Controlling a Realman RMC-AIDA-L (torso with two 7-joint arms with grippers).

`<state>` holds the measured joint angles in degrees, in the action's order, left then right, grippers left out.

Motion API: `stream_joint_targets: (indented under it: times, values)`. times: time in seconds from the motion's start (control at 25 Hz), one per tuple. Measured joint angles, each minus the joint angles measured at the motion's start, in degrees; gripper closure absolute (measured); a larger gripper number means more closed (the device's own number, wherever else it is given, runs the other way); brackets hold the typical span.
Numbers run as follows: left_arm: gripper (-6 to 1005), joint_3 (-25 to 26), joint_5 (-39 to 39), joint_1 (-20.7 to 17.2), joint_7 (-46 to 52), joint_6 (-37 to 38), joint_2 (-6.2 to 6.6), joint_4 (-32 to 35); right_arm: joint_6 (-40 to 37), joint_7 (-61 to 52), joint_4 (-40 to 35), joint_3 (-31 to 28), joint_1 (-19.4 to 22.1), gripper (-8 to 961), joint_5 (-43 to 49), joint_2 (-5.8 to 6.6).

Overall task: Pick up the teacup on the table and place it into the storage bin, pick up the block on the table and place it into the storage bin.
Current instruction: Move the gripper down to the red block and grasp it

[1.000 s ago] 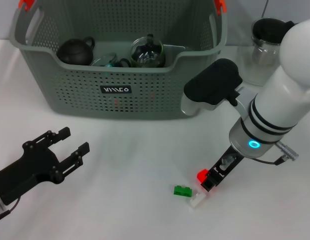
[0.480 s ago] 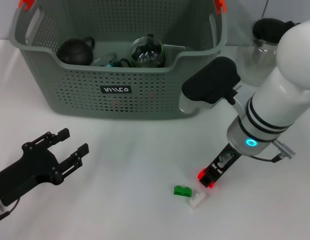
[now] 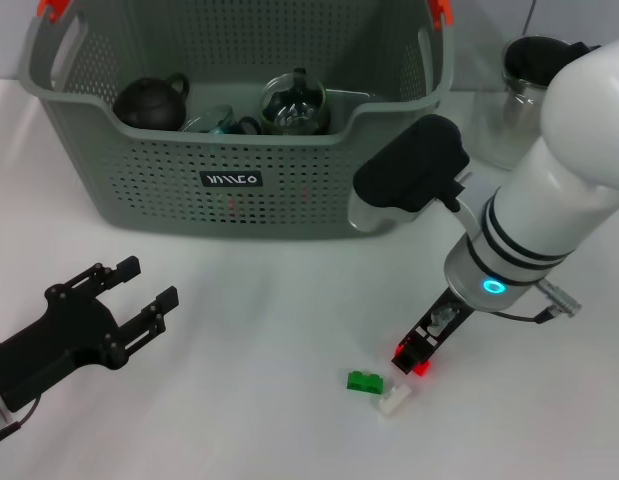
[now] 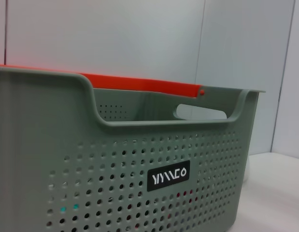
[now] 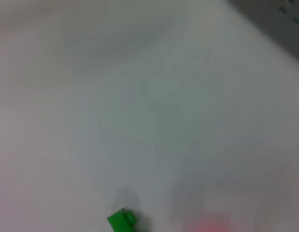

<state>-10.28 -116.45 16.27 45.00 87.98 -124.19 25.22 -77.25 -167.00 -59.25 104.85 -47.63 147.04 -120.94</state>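
The grey-green storage bin (image 3: 239, 190) stands at the back of the table; its wall (image 4: 115, 159) fills the left wrist view. Inside it lie a black teapot (image 3: 151, 102), a glass teapot (image 3: 294, 103) and, between them, what looks like a small clear teacup (image 3: 214, 122). My right gripper (image 3: 413, 358) hangs just above the table in front of the bin's right end, open around a red block (image 3: 400, 350). A green block (image 3: 365, 381) and a white block (image 3: 394, 398) lie right beside it. The green block (image 5: 121, 220) also shows in the right wrist view. My left gripper (image 3: 149, 282) rests open at the front left.
A glass jug (image 3: 524, 100) with a black lid stands at the back right, behind my right arm. Bare white table lies between the two grippers and in front of the bin.
My right arm has shifted a little to the left, and the red block has stayed in place. The left arm has not moved.
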Motion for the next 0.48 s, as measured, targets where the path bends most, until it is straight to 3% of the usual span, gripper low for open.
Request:
stream_joint_targets:
  times: [0.48]
  values:
    - [371,0.2,0.0,-0.2,-0.1,0.0,0.0,0.0,1.0,-0.3,0.2,2.1,-0.5,456,0.0,0.0]
